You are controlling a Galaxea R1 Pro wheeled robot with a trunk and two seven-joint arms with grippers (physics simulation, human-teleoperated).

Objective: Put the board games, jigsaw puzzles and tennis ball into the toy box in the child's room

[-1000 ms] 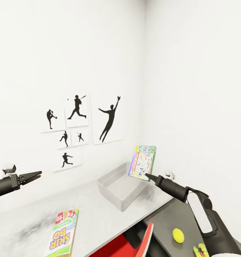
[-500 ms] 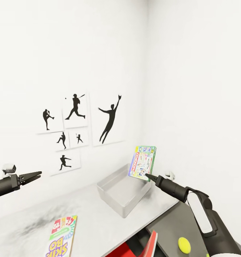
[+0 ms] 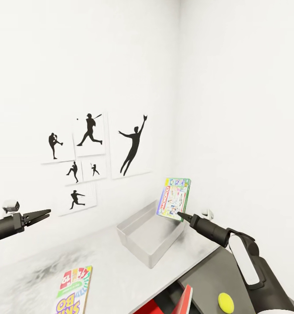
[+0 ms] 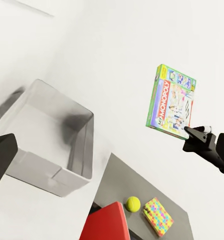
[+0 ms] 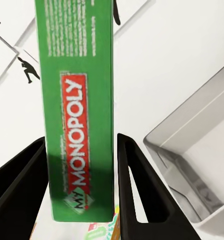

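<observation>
Meanwhile the view has panned slightly w/ the base; right gripper (image 3: 180, 214) stays clenched on the green Monopoly board game box (image 3: 174, 198), upright, just above the grey open toy box (image 3: 138, 244) on the white counter (image 3: 107, 266). Release should follow soon. Left gripper (image 3: 44, 213) hangs released.

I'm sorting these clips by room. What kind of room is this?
Most likely a child's bedroom or playroom: baseball silhouette prints on the wall, a Monopoly box in the right claw above a grey toy box, and a Skip-Bo game on the table.
</observation>
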